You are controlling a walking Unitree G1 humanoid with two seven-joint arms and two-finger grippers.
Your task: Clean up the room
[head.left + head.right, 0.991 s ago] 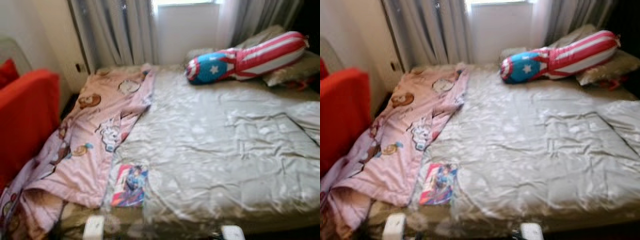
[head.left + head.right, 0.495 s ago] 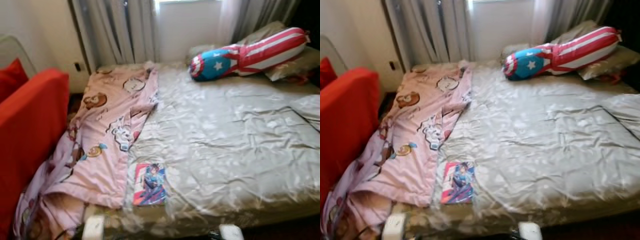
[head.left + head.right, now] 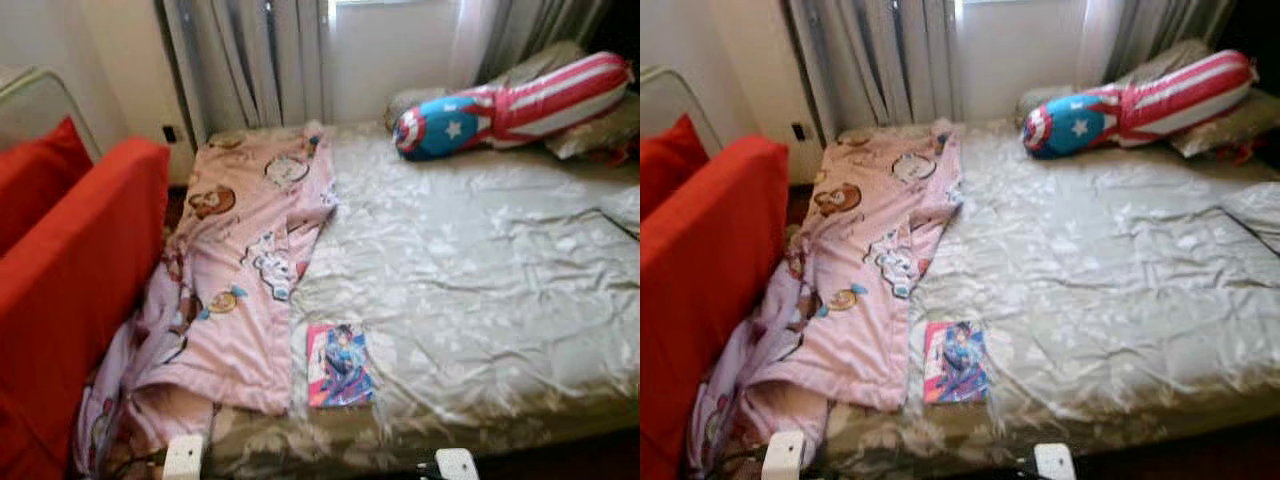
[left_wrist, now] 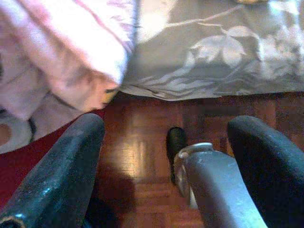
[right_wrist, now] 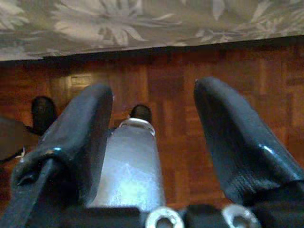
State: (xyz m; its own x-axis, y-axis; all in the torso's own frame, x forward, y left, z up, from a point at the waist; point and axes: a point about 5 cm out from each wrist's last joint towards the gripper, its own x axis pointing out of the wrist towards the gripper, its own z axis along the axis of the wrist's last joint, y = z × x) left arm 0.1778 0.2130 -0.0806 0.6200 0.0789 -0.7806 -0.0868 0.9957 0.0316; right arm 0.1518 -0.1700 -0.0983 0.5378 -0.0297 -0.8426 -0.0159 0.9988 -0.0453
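A colourful comic book (image 3: 340,363) lies flat near the front edge of the bed, on the grey floral bedcover (image 3: 480,270). Beside it, a pink cartoon-print blanket (image 3: 240,290) runs down the bed's left side and spills off the front corner. A red, white and blue shield-print bolster (image 3: 510,100) lies at the head of the bed. Both arms hang low in front of the bed. My left gripper (image 4: 166,156) is open over the wooden floor (image 4: 137,152), below the hanging blanket (image 4: 71,52). Also over the floor, my right gripper (image 5: 152,137) is open and holds nothing.
A red sofa (image 3: 70,280) with a red cushion stands close along the bed's left side. Grey curtains (image 3: 260,60) and a window are behind the bed. A grey pillow (image 3: 600,125) lies under the bolster at the far right.
The camera has swung to the left, so the bed has slid right in the picture and more of the red sofa shows. Nothing on the bed has moved.
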